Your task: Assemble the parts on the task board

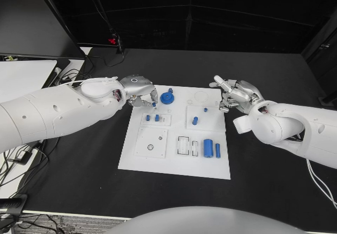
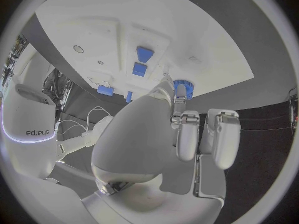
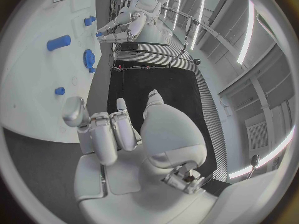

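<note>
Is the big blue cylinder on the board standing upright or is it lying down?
Lying down. In the head view the big blue cylinder shows its full length along the task board, beside a thinner blue rod.

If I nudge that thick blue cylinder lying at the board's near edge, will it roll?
Likely yes: the blue cylinder is round and lies on its side on the flat white board. It looks rigid. Whether a recess holds it, I cannot tell.

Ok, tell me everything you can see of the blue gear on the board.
The blue gear is a small round toothed wheel, plastic by its look, with a raised hub on top. It sits flat near the far edge of the white task board, left of centre. The left hand hovers just beside it; whether a finger touches it cannot be told. The right hand is well apart.
</note>
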Available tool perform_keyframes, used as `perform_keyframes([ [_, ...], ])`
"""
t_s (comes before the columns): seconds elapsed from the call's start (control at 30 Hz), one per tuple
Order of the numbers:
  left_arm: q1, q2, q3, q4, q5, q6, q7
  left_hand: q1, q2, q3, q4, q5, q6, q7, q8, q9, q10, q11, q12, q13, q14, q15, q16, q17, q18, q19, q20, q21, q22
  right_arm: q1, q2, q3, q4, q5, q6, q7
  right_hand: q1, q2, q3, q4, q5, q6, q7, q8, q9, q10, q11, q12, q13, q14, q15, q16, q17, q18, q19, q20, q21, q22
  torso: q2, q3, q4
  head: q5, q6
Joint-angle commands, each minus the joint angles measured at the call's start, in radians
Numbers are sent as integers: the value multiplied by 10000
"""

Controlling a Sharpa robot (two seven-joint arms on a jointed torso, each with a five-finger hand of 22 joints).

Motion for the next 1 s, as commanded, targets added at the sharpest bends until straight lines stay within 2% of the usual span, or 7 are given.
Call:
perform_keyframes([
  [0.03,5,20,6,-18,-31,263,-63,-92,9,29,33,36,180,225,-16,146,-49,41,-59,-11,1028,72,9,2635,-66,1026,-57,31,2634,11,-2,5,19,0,45,68,-7,99,-49,4,54,-81,988,60,-16,-49,-11,-63,1169,341,74,66,1903,37,-75,25,32,1100,-4,-6,8,-7,-13],
  [0.43,-79,135,6,-115,-30,406,-101,-98,5,34,31,36,172,222,-27,142,-68,36,-83,-12,1028,69,9,2635,-66,1026,-56,31,2634,11,15,5,24,0,54,63,-7,99,-49,4,54,-81,988,60,-16,-49,-11,-63,1169,341,74,66,1903,37,-75,25,32,1100,-3,0,4,25,-53],
  [1.0,-128,311,6,-291,-28,581,-75,-97,17,48,27,35,179,220,-30,142,-52,36,-90,-6,1028,67,9,2635,-66,1026,-56,31,2634,11,14,5,28,0,52,57,11,103,-48,2,85,-86,989,68,-18,-40,-11,-61,1174,342,75,66,1903,37,-78,26,37,1098,1,2,8,0,-82],
])
